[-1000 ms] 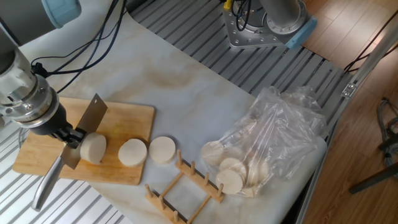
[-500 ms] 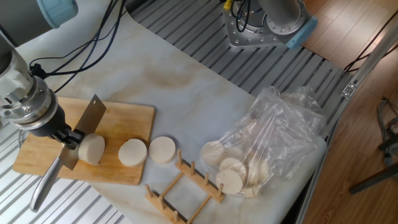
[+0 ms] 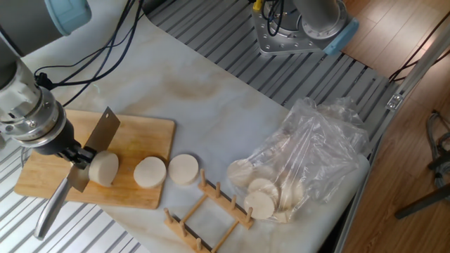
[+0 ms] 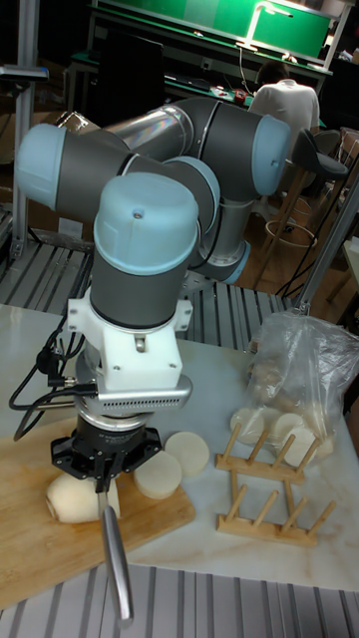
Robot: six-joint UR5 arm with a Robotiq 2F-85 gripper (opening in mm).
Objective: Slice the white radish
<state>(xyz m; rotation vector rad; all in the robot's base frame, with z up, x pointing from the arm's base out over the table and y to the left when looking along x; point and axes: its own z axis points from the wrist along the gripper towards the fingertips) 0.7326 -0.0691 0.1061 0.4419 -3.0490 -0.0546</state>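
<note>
Fixed view: gripper (image 3: 76, 152) low over the left part of the wooden cutting board (image 3: 144, 133), jaws closed on the spine of a cleaver (image 3: 98, 144); blade stands on edge and slants up to the right, its long metal handle (image 3: 50, 206) running down past the board's front edge. The white radish (image 3: 104, 168) lies on the board with only its cut end just right of the blade and against its lower part, flat cut face toward the camera. One thick round slice (image 3: 150, 171) sits on the board near its right front corner; a second slice (image 3: 183, 169) rests just off the board on the marble tabletop (image 3: 204, 105), beside the first. Wooden peg rack (image 3: 209, 211) lies just in front of the second slice, nothing slotted in it. Clear plastic bag (image 3: 316, 158), crumpled and open-looking, toward the right edge of the table; inside, several pale round slices (image 3: 261, 197) bunched at its lower left end, count unclear through the folds. Tall fixed view: arm seen head-on, gripper (image 4: 104, 480) pointing down at the board (image 4: 40, 528), cleaver handle (image 4: 117, 558) sticking out toward the camera; radish (image 4: 72, 496) at the gripper's left in this view, two slices (image 4: 172, 464) to its right, rack (image 4: 269, 490) and bag (image 4: 299, 374) farther right.
</note>
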